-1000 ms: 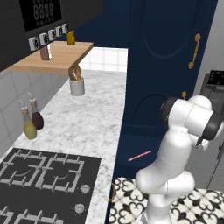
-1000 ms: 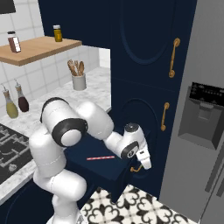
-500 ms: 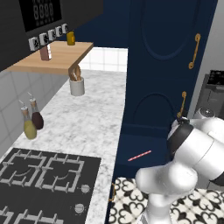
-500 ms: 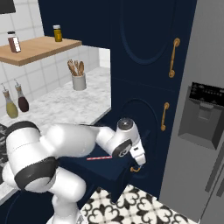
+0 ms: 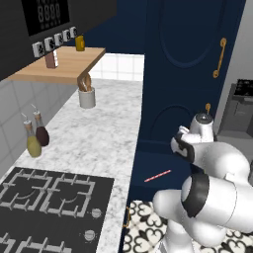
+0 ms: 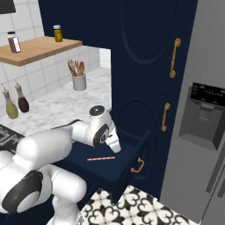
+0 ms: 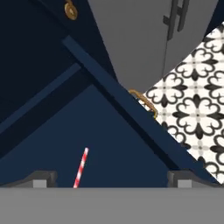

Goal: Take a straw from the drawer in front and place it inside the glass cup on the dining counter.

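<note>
The straw looks light, thin and likely slippery, easy to roll or crush, so a gentle pinch near its middle seems the best hold. It is a straight pink-red stick with pale stripes, lying flat on the navy floor of the open drawer, towards its left side and well back from the front edge with the brass handle. The gripper hangs above it, jaws spread wide and empty.
</note>
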Available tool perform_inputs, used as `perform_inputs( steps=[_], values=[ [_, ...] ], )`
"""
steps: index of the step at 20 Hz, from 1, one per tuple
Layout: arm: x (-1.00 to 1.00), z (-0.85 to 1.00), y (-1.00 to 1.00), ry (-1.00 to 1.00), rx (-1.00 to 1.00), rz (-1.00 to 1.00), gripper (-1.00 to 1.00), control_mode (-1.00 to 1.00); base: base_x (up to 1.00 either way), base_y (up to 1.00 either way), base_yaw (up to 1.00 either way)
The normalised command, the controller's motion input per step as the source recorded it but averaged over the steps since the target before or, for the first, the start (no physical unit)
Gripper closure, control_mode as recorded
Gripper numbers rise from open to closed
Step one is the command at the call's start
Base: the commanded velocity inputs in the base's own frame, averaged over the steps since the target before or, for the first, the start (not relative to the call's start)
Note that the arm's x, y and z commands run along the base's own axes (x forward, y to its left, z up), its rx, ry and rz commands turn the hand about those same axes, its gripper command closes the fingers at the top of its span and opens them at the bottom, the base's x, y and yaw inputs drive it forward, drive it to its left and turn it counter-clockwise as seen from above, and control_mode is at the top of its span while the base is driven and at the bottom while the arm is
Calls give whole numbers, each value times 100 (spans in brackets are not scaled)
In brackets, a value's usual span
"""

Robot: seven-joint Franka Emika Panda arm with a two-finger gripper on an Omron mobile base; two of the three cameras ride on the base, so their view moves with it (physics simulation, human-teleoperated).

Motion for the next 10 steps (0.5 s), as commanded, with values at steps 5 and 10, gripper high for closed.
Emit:
perform_inputs(
  steps=[5, 10],
  values=[
    [54, -34, 39, 9, 0, 0, -100, -100, 0, 0, 0],
    [40, -44, 28, 16, 3, -1, -100, -100, 0, 0, 0]
  ],
)
